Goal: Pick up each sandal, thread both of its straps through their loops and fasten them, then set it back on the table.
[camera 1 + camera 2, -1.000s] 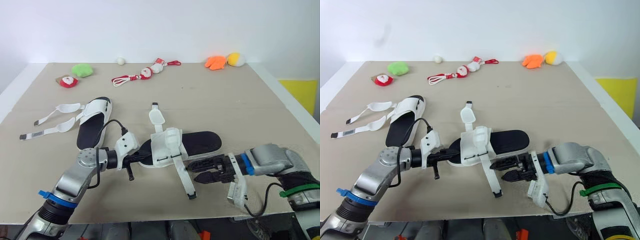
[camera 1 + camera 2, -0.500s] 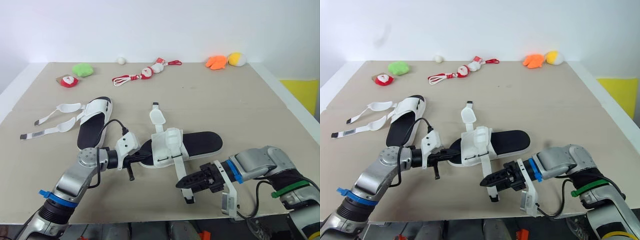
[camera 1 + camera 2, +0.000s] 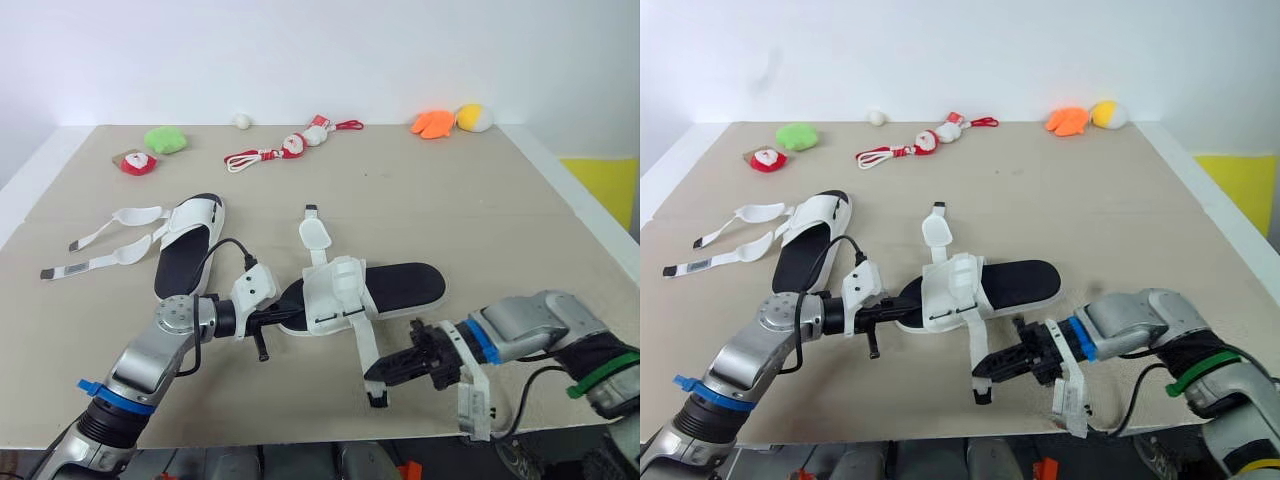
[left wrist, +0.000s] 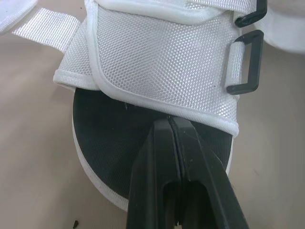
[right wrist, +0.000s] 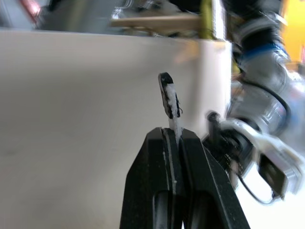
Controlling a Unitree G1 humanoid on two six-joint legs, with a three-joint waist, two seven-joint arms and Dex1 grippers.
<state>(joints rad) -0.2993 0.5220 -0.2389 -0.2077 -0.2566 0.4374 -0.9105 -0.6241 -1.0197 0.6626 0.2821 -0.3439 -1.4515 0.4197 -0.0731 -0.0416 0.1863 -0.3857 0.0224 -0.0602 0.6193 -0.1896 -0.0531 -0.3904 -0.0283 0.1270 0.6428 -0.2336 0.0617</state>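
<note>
Beige board covers the table top (image 3: 480, 220), with a plain white wall behind it. Near the front edge a black-soled sandal with a white mesh upper (image 3: 400, 285) lies flat on the board, and everything else is placed from it.

At that sandal's left end, the left gripper (image 3: 284, 317) has its two black fingers pressed together. Their tips rest on the black insole, right at the hem of the mesh upper. I cannot tell whether anything is caught between them. A black rectangular loop (image 4: 244, 67) sits on a webbing tab on the side of the upper.

A long white strap (image 3: 362, 345) runs from the upper toward the front edge. The right gripper (image 3: 398, 368) comes in from the sandal's right and pinches this strap flat between its fingers, just short of the strap's black tip (image 3: 377, 401). The sandal's other strap, a short white one with a rounded pad (image 3: 313, 232), lies on its far side, pointing away.

A second sandal of the same make (image 3: 185, 250) lies to the left and a little farther back, apart from the first. Its two loose white straps (image 3: 105, 240) are spread out to its left.

Well beyond the first sandal, a row of small things lines the back of the table:
- a green plush lump (image 3: 163, 139)
- a red-and-white soft toy (image 3: 133, 163)
- a small white ball (image 3: 241, 121)
- a red cord strung with little Santa figures (image 3: 290, 147)
- an orange plush (image 3: 432, 124) touching a yellow plush (image 3: 472, 118)
</note>
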